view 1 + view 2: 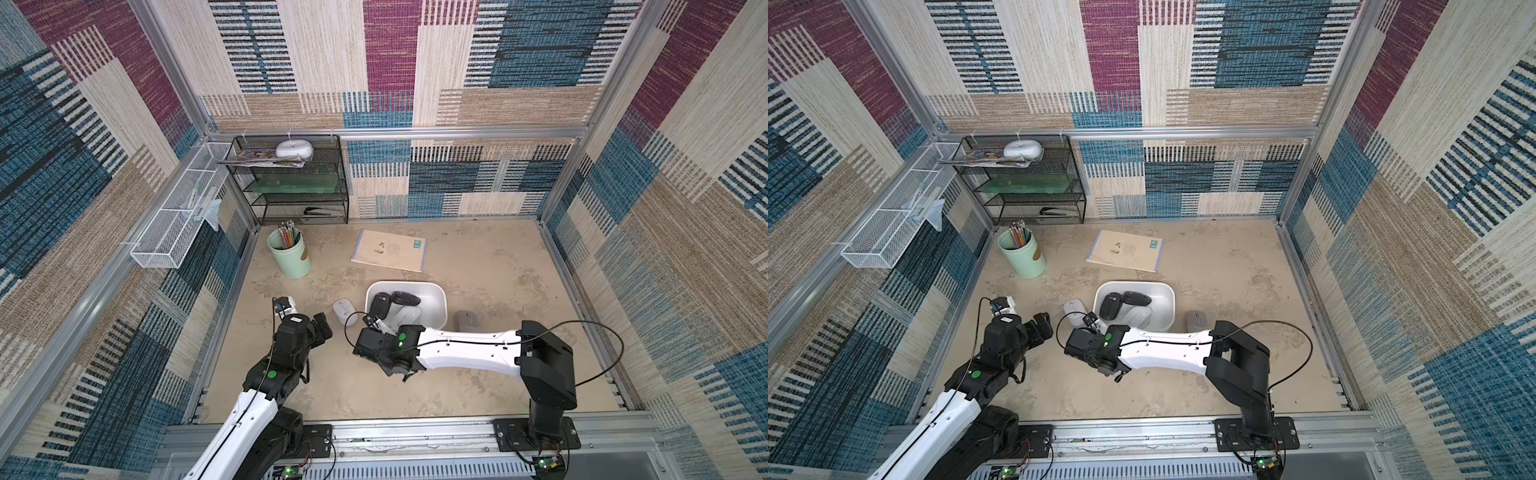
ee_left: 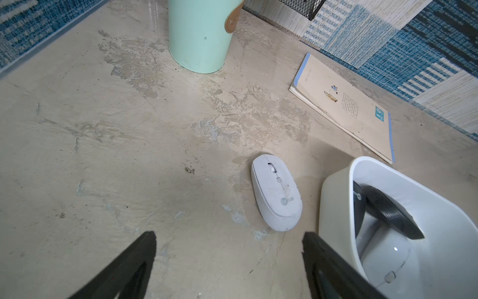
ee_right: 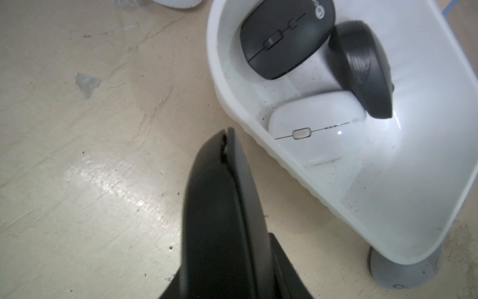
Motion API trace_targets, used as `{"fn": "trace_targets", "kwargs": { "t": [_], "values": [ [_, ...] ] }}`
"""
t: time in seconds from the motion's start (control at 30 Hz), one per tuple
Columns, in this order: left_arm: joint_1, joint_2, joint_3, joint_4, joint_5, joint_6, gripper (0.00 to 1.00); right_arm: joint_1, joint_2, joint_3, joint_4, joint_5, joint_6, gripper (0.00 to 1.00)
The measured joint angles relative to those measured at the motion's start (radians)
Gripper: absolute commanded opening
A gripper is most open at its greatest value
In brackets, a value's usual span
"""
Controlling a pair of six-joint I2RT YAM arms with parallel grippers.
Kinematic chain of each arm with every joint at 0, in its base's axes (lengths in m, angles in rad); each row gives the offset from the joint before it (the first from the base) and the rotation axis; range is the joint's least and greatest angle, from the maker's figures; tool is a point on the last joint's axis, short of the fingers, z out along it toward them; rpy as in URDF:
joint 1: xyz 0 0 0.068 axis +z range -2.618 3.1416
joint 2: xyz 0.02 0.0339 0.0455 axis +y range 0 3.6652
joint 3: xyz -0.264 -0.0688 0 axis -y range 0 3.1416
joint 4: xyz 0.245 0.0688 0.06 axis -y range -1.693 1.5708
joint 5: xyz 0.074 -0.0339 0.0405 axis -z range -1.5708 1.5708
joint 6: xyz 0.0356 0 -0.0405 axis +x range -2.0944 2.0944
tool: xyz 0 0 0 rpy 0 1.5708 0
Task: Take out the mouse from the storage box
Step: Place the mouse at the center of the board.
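Left gripper [image 2: 229, 235] is wide open and empty; of right gripper [image 1: 372, 323] I cannot tell. White mouse [image 3: 318, 121] lies in box [image 3: 426, 181] beside black mice [image 3: 284, 38]: probably light, hard, slippery shell; take it across the sides

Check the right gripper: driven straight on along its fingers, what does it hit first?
Most likely the box's near wall, which sits just ahead of the right gripper in the right wrist view. If it clears the rim, the white mouse inside comes next. Its height is unclear.
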Motion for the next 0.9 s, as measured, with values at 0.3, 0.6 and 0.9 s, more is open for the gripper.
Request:
{"fn": "trace_targets", "kwargs": {
  "t": [0.3,0.6,0.9],
  "values": [
    [0.0,0.014,0.0,0.001,-0.006,-0.003,0.92,0.006,0.049,-0.037,0.002,0.0,0.01,0.2],
    [0.001,0.012,0.0,0.001,-0.007,-0.003,0.92,0.019,0.089,-0.055,-0.029,0.019,0.048,0.3],
    [0.001,0.005,0.0,-0.001,-0.01,-0.003,0.92,0.036,0.101,-0.055,-0.048,0.032,0.066,0.59]
  ]
}}
